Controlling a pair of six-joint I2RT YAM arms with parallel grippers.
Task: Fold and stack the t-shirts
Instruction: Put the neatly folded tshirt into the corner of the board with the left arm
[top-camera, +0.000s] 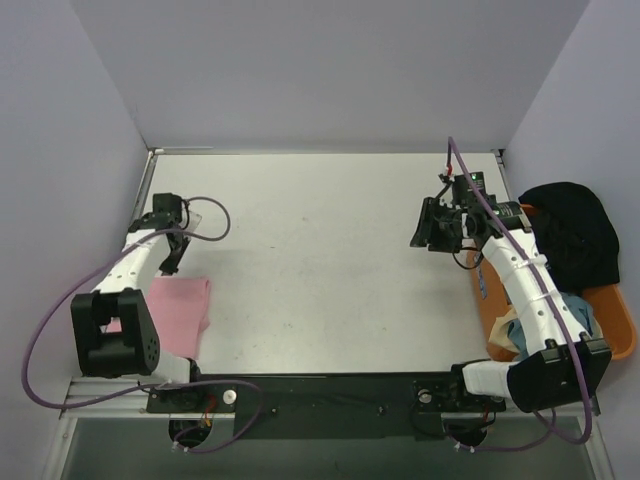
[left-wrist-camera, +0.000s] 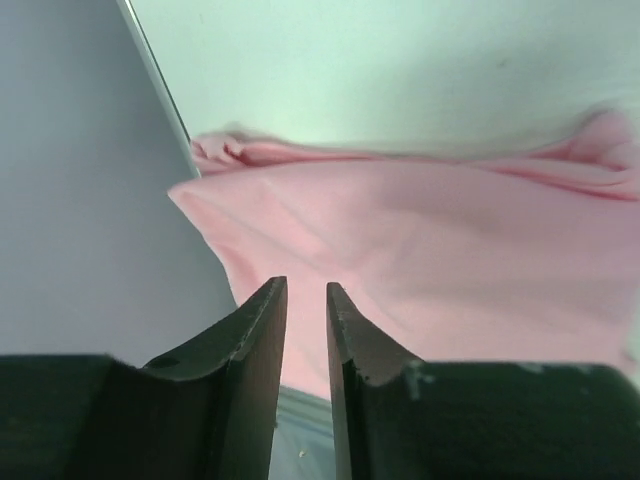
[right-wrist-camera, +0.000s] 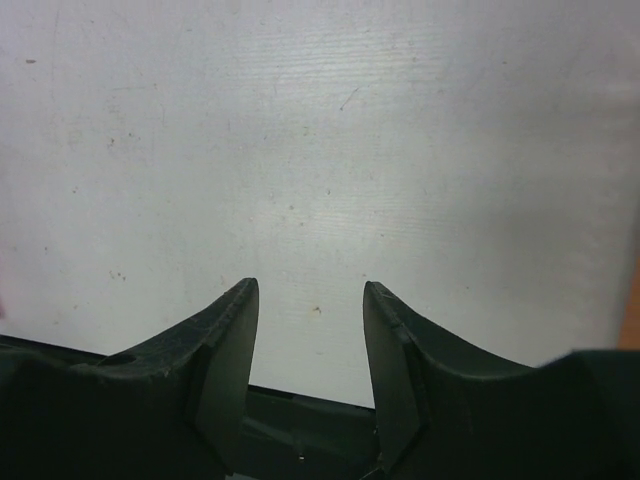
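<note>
One folded pink t-shirt (top-camera: 182, 306) lies near-left on the table (top-camera: 320, 260), long axis roughly left to right; we see the left gripper (left-wrist-camera: 305, 287) slightly parted, the right gripper (right-wrist-camera: 310, 286) wider, both empty.

A pale grey-white table (top-camera: 320, 250) filled the floor of the enclosure, its surface flecked with small dark specks and faint scratches. Plain lavender-grey walls (top-camera: 330, 70) closed it in at the back and on both sides. An orange plastic tub (top-camera: 618, 318) sat at the table's right edge, close against the right wall.
</note>
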